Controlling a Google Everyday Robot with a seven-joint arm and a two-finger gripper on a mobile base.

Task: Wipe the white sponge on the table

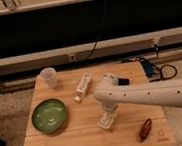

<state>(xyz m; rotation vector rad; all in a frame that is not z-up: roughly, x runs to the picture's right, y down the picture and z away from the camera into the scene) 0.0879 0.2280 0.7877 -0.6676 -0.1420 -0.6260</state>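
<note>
One arm reaches in from our right, its gripper pointing down, clenched on the white sponge. The sponge sits directly beneath it, pressed to the table near mid-board, right of the green plate.

Single elevated camera faced down across the table (frontally); the gripper sat mid-frame, nearby.

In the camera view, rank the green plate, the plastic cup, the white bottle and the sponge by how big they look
1. green plate
2. plastic cup and white bottle, too alike to rank
3. white sponge, partly hidden under the pincer at mid-table
</note>
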